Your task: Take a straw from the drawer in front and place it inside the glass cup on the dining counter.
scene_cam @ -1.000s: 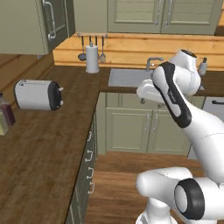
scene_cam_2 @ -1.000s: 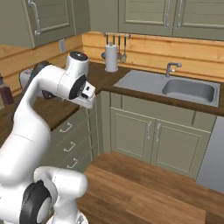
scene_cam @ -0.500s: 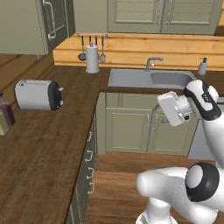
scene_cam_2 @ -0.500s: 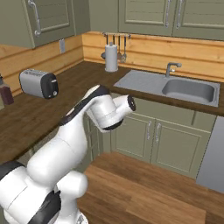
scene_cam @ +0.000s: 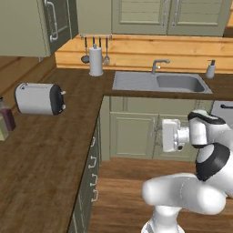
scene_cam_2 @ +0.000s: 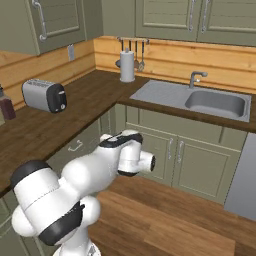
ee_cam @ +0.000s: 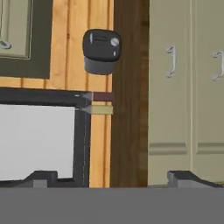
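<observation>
My gripper (ee_cam: 113, 177) is open, its two dark fingertips (ee_cam: 42, 177) standing wide apart with nothing between them. The white hand (scene_cam: 170, 135) hangs low in front of the sage-green base cabinets, over the wood floor, and points left toward the long counter. It is also seen from the other side (scene_cam_2: 146, 162). The hand view is rolled on its side and looks at a toaster (ee_cam: 101, 50) on the brown counter (ee_cam: 127, 87). The straw, the glass cup and the dining counter are out of view.
A silver toaster (scene_cam: 38, 98) and bottles (scene_cam: 5, 119) stand on the left counter. The sink (scene_cam: 177, 83), a paper towel roll (scene_cam: 95, 60) and a soap dispenser (scene_cam: 210, 69) are at the back. Handled drawer fronts (scene_cam: 93, 168) line the counter's side. Wood floor lies below.
The arm has folded down from an upright pose. The hand dropped from counter height to low in front of the cabinets, and the jaws stayed open.
</observation>
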